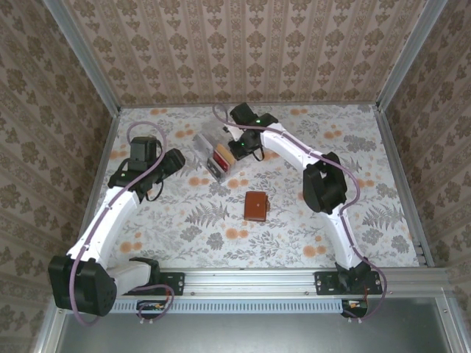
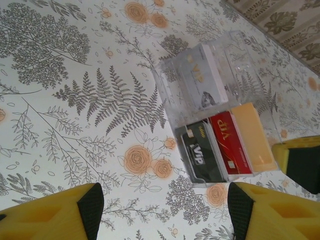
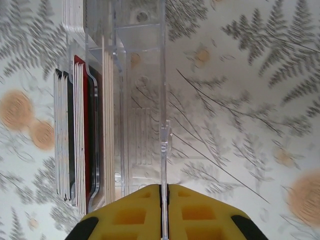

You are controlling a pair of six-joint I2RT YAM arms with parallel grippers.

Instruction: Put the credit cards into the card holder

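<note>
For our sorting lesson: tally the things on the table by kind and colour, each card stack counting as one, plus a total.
White card stack: 1
Black card stack: 1
Red card stack: 1
Orange card stack: 1
Clear box: 1
Brown wallet: 1
Total: 6

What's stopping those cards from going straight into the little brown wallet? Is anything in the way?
Yes. The credit cards stand inside a clear box, its walls around them; the right tool pinches one wall. The card holder lies apart on the table, apparently folded shut, so it would need opening.
</note>
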